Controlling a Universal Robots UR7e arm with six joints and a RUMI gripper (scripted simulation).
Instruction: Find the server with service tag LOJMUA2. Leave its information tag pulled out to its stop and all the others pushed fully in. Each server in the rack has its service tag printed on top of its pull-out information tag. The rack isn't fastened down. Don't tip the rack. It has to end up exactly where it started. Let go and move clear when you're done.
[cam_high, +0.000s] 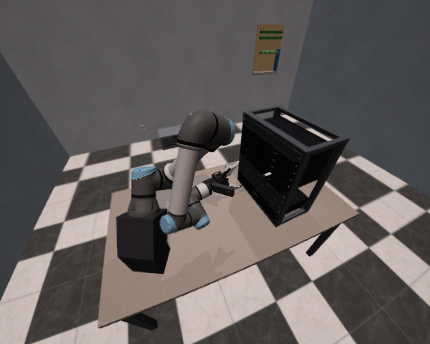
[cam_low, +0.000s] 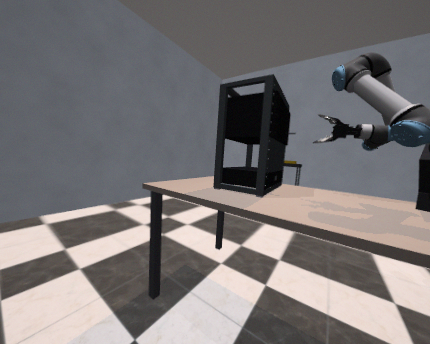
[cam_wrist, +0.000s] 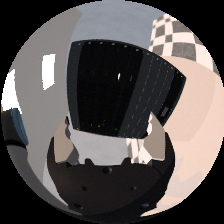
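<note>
Top view, fingers (cam_high: 235, 181) spread wide, empty, facing rack (cam_high: 294, 143), tag (cam_high: 268, 174) lettering illegible

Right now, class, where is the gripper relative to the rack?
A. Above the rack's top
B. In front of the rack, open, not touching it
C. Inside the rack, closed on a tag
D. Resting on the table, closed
B: the exterior view shows the gripper spread open in the air, with a gap between it and the rack.
</note>
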